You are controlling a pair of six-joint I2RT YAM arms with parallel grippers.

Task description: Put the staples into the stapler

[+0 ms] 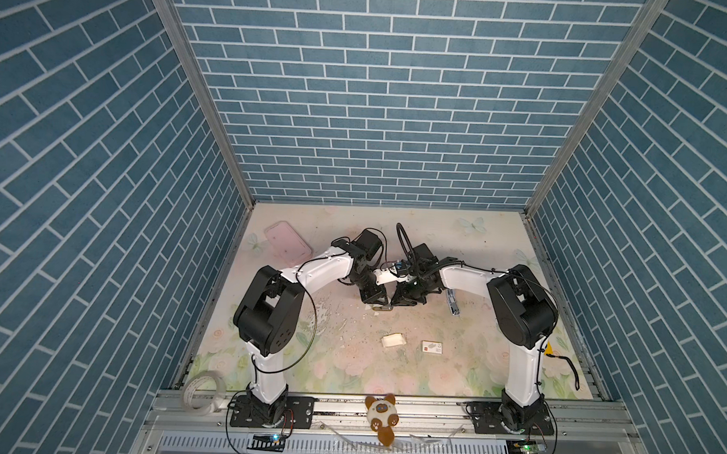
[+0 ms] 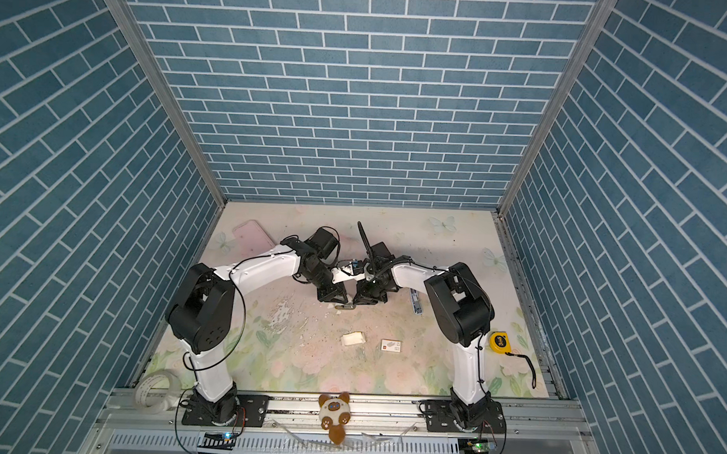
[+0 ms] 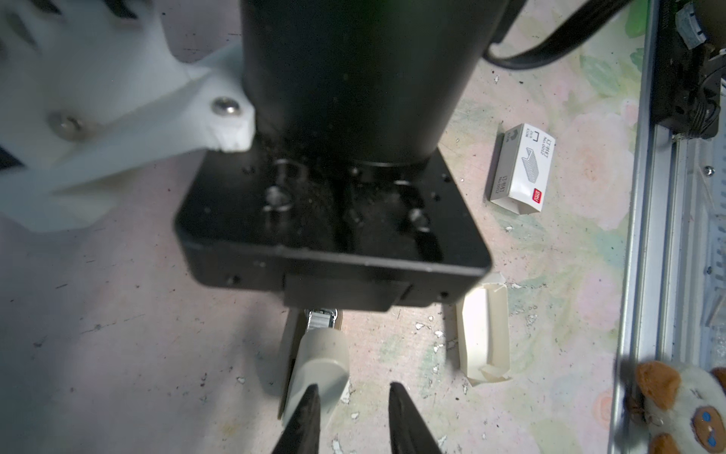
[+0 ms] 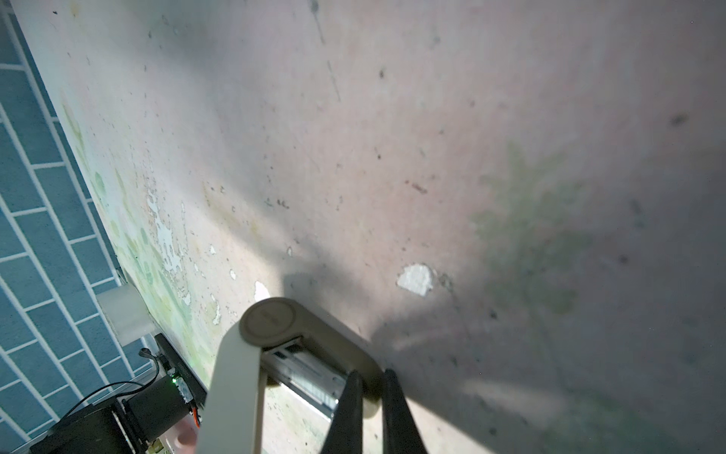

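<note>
Beige stapler (image 4: 271, 320) clamped in our right gripper (image 4: 372, 373), left gripper (image 3: 353, 387) parted just beside it. We reckon a bump could twist it loose.

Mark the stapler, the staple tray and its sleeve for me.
stapler (image 3: 320, 365), left wrist view, beige top arm.
tray (image 3: 477, 334), left wrist view, bare floor.
sleeve (image 3: 522, 165), left wrist view, printed face.

The left arm (image 1: 265, 366) and right arm (image 1: 523, 366) are wearing white shells, bulky black joints (image 1: 267, 312), looping black cables (image 3: 522, 64) and silver screws (image 3: 226, 106)
</note>
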